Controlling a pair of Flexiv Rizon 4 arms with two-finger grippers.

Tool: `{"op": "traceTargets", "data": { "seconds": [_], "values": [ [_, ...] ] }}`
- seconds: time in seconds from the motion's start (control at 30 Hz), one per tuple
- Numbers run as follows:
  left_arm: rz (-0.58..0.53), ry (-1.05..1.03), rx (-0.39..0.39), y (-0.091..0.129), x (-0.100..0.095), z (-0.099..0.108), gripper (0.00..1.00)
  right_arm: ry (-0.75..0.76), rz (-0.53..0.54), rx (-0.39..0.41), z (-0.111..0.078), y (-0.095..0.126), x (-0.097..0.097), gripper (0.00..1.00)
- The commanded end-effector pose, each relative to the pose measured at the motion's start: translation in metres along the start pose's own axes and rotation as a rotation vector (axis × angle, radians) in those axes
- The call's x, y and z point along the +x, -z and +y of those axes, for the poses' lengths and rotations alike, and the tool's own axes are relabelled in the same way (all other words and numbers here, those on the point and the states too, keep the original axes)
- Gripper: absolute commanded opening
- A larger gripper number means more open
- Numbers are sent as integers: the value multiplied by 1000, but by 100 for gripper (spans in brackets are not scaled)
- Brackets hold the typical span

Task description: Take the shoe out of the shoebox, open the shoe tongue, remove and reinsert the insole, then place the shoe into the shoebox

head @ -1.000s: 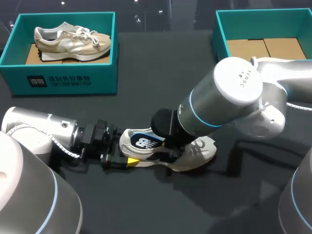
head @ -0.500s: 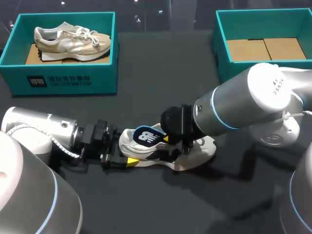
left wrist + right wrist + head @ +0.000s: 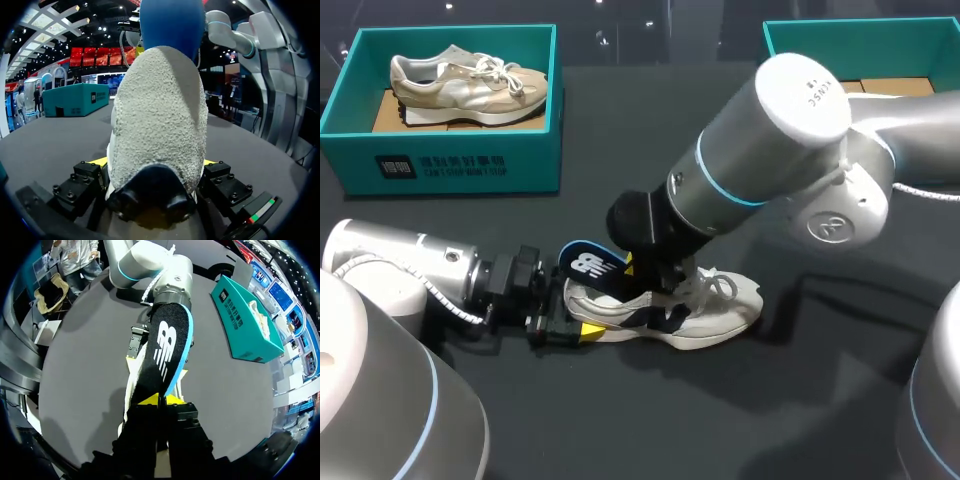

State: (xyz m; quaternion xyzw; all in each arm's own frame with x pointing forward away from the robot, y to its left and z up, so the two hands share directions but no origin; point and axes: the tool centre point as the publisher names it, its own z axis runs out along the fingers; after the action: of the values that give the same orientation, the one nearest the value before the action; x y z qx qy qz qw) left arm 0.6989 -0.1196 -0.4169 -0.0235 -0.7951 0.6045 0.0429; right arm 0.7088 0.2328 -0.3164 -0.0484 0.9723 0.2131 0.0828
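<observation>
Left hand (image 3: 576,328) clamps the heel of the white shoe (image 3: 708,314), which lies mid-tabletop (image 3: 620,425). Right hand (image 3: 161,400) pinches the dark insole (image 3: 588,266), held tilted above the shoe's heel.

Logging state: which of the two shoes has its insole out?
The white-and-navy shoe on the table, heel in the left tool; the right tool holds its insole. The beige shoe sits in its box.

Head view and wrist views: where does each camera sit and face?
Head view: above and behind, looking down on the table; both arms show.
Left wrist view: on that wrist, facing the heel of the shoe in the left gripper.
Right wrist view: on that wrist, facing along the insole in the right gripper.
Shared: all three show the insole.
</observation>
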Motion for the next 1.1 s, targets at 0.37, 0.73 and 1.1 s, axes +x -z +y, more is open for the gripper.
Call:
{"op": "traceTargets", "data": {
  "seconds": [0.37, 0.73, 1.1],
  "values": [
    [-1, -1, -1, 0, 0, 2, 0, -100, 103, 24, 16, -1, 5, 26],
    [-1, -1, -1, 0, 0, 2, 0, -149, 239, -55, 13, -3, 1, 43],
    [-1, -1, -1, 0, 0, 2, 0, -178, 380, -90, 17, -9, 1, 47]
  ]
}}
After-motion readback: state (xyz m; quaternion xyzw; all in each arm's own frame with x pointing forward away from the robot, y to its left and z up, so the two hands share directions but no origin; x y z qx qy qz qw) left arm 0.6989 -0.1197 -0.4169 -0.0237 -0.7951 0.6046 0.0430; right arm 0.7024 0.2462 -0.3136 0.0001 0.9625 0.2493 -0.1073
